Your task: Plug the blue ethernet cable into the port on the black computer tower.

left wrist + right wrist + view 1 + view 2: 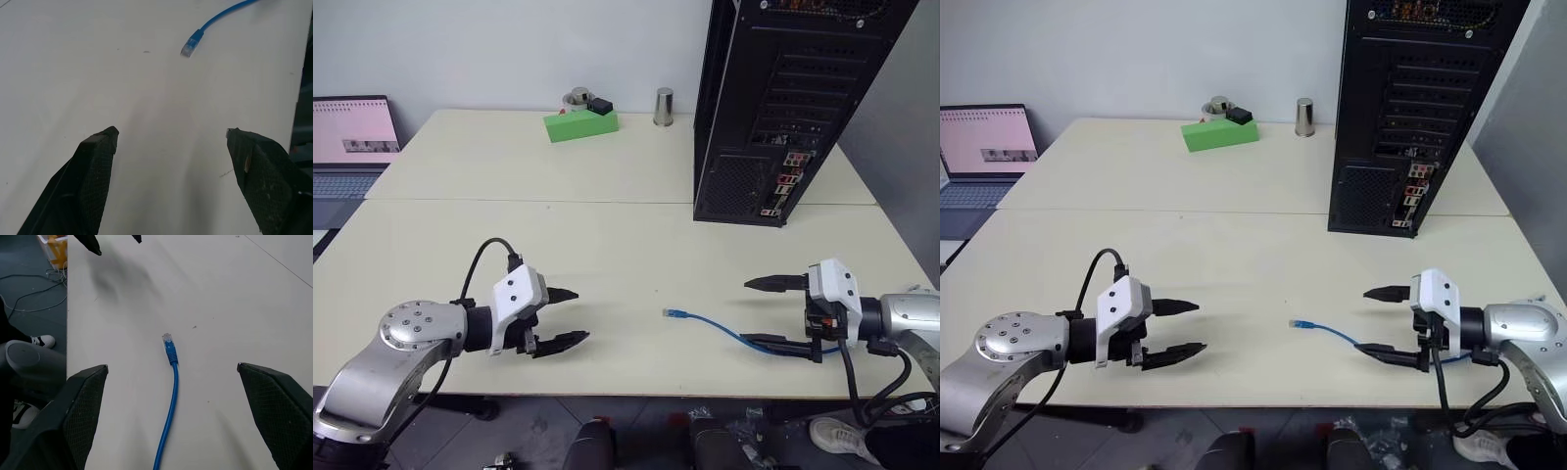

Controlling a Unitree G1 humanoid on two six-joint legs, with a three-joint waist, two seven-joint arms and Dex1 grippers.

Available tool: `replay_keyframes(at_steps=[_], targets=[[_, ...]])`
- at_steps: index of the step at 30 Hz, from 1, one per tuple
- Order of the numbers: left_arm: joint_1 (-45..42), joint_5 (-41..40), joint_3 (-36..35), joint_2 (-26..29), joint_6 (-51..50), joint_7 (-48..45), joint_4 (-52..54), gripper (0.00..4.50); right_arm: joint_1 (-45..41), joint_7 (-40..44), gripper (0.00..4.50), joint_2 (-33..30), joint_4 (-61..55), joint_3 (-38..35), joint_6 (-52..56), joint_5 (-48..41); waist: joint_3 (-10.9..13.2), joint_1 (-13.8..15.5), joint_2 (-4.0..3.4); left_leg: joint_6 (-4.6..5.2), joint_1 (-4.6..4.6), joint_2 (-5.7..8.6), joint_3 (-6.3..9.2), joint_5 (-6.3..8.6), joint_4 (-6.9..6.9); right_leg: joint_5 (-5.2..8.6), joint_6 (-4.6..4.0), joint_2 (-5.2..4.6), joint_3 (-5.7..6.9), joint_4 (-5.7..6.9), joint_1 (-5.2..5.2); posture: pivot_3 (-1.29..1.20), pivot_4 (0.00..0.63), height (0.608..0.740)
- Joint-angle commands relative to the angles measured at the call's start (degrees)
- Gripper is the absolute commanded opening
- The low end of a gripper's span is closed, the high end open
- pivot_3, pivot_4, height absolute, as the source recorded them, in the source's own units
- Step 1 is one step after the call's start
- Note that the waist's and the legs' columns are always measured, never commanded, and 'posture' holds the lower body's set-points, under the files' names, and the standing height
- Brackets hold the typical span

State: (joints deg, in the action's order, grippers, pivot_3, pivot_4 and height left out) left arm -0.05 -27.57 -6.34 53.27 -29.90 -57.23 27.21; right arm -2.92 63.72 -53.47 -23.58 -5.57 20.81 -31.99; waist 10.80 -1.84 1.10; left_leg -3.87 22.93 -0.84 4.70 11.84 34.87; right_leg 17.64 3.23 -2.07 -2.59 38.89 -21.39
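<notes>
Blue ethernet cable (724, 329) loose on table (607, 255) (far end hidden), both grippers' fingers spread, empty.

Blue cable on table (607, 264) between both claws.

A: The wide cream table (607, 255) looks like a smooth matt laminate, with barely any glare.

B: And the tall black computer tower (783, 98) at the upper right is painted sheet metal, semi-matt, with a perforated mesh panel low on its rear.

A: The thin bright-blue ethernet cable (172, 396) has a smooth, slightly glossy plastic jacket, and a clear plastic plug at its tip.

B: Both grippers' black fingers (93, 181) show a fine cross-hatched, rubbery matt texture.

A: The small cylindrical cup (663, 106) at the top centre looks like brushed metal.
</notes>
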Motion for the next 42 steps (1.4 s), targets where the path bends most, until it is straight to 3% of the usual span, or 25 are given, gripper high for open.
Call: replay_keyframes(at_steps=[1, 10, 18, 26, 33, 35, 42], targets=[[0.48, -0.99, -1.74, 0.56, 0.03, -0.39, 2.52, 3.77, 0.5, 0.58, 4.49, 0.06, -1.88, -0.31, -0.51, 0.29, 0.0, 0.0, 0.0, 0.0, 0.0, 0.0, 0.0, 0.0, 0.0, 0.0, 0.0, 0.0, 0.0, 0.0, 0.0, 0.0, 0.15, 0.74], [0.12, 0.61, 1.5, 0.32, 0.67, -0.54, 3.04, 3.77, -0.08, -2.24, 4.49, 3.67, -2.22, 2.04, -1.8, 3.15, 0.0, 0.0, 0.01, 0.0, -0.01, 0.0, 0.0, 0.0, 0.0, -0.01, -0.02, 0.01, 0.0, 0.01, 0.0, 0.0, 0.15, 0.74], [-1.56, 2.53, 6.34, -1.06, 1.3, -0.39, 2.98, 3.77, -2.47, -11.52, 4.49, 13.13, 4.54, 8.99, -5.36, 13.19, -0.01, -0.02, 0.06, 0.0, -0.01, 0.0, 0.0, 0.0, 0.01, -0.12, -0.21, 0.03, -0.02, 0.02, -0.01, 0.0, 0.15, 0.74], [-3.77, 3.85, 8.22, -1.65, 2.06, -0.44, 1.89, 3.77, -5.68, -11.67, 4.49, 18.05, 12.54, 15.71, -7.06, 18.55, -0.01, -0.07, 0.06, 0.0, -0.01, -0.01, 0.0, 0.0, 0.02, -0.13, -0.22, 0.04, -0.02, 0.05, -0.02, 0.0, 0.15, 0.74], [-4.58, 5.06, 9.06, -2.33, 3.0, -0.36, 1.25, 3.77, -7.21, -10.48, 4.49, 18.26, 16.59, 18.13, -8.31, 21.33, -0.01, -0.09, 0.06, 0.0, -0.02, 0.0, 0.0, 0.0, 0.02, -0.13, -0.22, 0.04, -0.02, 0.06, -0.02, 0.0, 0.15, 0.74], [-4.73, 5.54, 9.36, -2.69, 3.48, -0.23, 1.08, 3.77, -7.35, -10.52, 4.32, 18.0, 17.23, 18.35, -8.14, 21.96, -0.01, -0.07, 0.07, 0.0, -0.02, -0.01, 0.01, 0.0, 0.02, -0.13, -0.22, 0.05, -0.01, 0.07, -0.01, 0.0, 0.15, 0.74], [-5.74, 6.89, 10.2, -3.87, 5.79, -0.77, -0.5, 3.77, -7.1, -9.22, 2.81, 17.14, 16.99, 18.22, -6.35, 22.14, -0.01, -0.02, 0.07, 0.0, -0.03, 0.0, 0.02, 0.0, 0.03, -0.13, -0.22, 0.04, 0.0, 0.07, 0.01, 0.0, 0.15, 0.74]])
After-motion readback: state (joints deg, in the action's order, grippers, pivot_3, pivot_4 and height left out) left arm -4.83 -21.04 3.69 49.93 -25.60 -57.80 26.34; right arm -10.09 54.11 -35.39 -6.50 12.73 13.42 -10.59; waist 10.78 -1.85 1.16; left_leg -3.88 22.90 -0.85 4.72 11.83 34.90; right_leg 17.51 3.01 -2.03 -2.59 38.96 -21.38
